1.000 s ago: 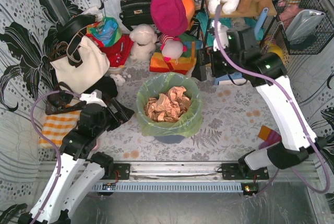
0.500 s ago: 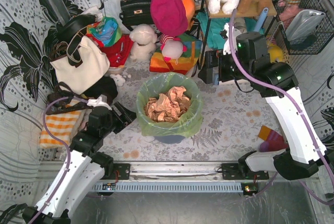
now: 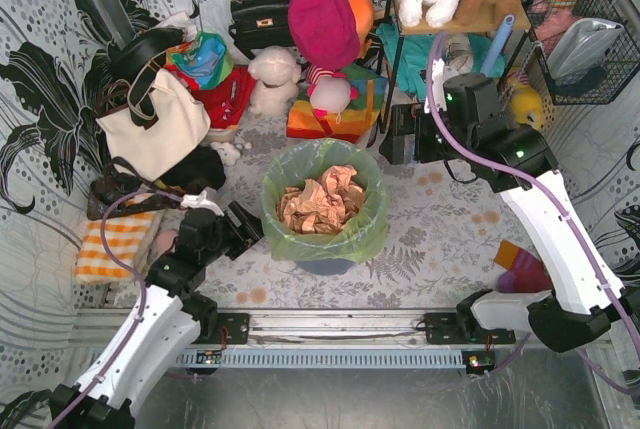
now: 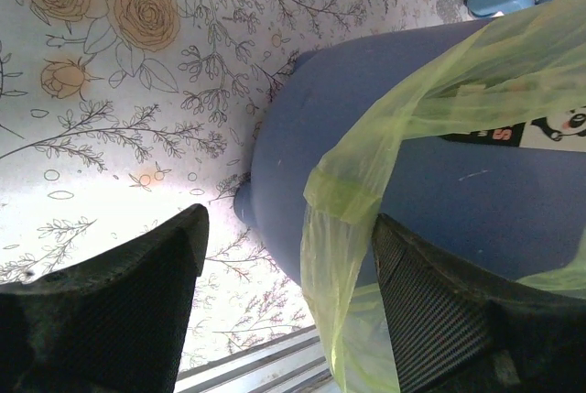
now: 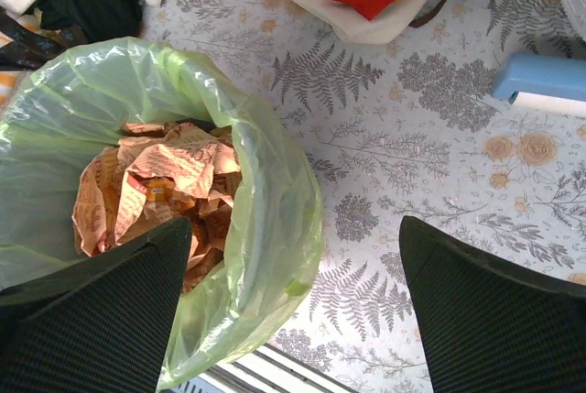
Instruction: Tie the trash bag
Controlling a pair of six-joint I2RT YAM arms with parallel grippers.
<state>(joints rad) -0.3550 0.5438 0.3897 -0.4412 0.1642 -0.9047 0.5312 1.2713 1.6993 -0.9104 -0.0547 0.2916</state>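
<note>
The lime-green trash bag [image 3: 372,232] lines the round blue-grey bin [image 3: 325,264] at the table's centre, its mouth open over crumpled brownish paper [image 3: 320,204]. My left gripper [image 3: 243,226] is open, low beside the bin's left side. In the left wrist view the bag's folded-over edge [image 4: 348,228] hangs between the open fingers against the bin wall [image 4: 439,201], with the left gripper [image 4: 288,228] not touching it. My right gripper [image 3: 400,137] is open, above and behind the bin's right side. The right wrist view shows the bag rim [image 5: 275,201] and paper [image 5: 156,182] below the right gripper [image 5: 295,228].
A cream tote bag [image 3: 150,119], black handbag [image 3: 260,14], plush toys [image 3: 275,79] and coloured bags crowd the back. An orange-checked cloth [image 3: 110,244] lies left. A blue object [image 5: 540,77] lies behind the bin on the right. A wire basket [image 3: 590,39] hangs at right.
My left arm has moved down and right, bringing its open gripper close to the bin's left side. My right arm has shifted a little to the right, staying behind the bin.
</note>
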